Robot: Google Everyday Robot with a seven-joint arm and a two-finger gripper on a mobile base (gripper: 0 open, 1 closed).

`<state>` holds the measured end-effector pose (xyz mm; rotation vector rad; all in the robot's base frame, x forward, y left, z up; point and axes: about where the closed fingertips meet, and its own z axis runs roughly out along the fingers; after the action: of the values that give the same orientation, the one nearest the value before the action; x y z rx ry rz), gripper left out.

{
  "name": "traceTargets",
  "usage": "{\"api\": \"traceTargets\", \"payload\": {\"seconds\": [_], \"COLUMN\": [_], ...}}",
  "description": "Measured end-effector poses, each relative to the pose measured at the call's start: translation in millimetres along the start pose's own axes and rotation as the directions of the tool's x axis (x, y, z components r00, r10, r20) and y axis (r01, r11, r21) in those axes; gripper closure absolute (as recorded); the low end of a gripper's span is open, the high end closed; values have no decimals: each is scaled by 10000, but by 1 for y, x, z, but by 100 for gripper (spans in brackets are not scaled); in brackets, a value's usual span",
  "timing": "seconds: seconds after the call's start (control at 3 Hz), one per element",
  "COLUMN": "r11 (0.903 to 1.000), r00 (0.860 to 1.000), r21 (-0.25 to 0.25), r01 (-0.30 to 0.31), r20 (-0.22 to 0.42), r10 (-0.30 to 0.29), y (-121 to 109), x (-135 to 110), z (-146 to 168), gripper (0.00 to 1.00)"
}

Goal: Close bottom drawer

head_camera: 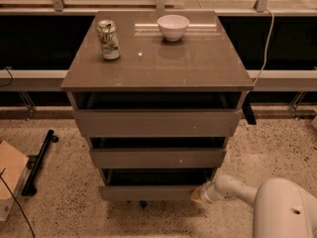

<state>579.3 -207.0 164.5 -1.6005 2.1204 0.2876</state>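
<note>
Sitting lowest in the tall grey-brown cabinet is the bottom drawer, a shallow grey-brown box with a plain flat front and no handle. It is the narrowest of the three drawers. It is pulled out a bit, and a dark gap shows above its front.

The pale, cream-coloured end effector is down low at the right front corner of the cabinet. It is right at the right end of the bottom drawer's front and looks like it touches it. I cannot tell if the end effector is open or closed. A smooth white robot arm goes from it to the right, away from the cabinet, to the big round white robot body.

The plain grey-brown middle drawer is above the bottom drawer, and the wide grey-brown top drawer is above that. Both have a dark gap above their fronts too.

On the cabinet's shiny flat surface stand two things, well apart. A green and white soda can stands upright near the back left corner. A small round white bowl sits near the back edge, around the middle.

A thin white cable hangs down just past the cabinet's right side. On the speckled stone floor left of the cabinet lies a long black bar, and further left is a brown cardboard box
</note>
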Motion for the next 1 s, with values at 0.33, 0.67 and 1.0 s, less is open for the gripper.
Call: {"api": "traceTargets", "payload": {"seconds": [0.33,0.67,1.0], "r11": [9997,9998,9999], "r00": [9997,9997,9997], "r21": [201,151,135], "r01": [100,95,96], "r20": [223,221,225], "r10": [-104,-98,-99], "y": [-8,-6,-5], "x": [-8,-8,-8], "z": [-2,0,1], "gripper": [26,3,0]}}
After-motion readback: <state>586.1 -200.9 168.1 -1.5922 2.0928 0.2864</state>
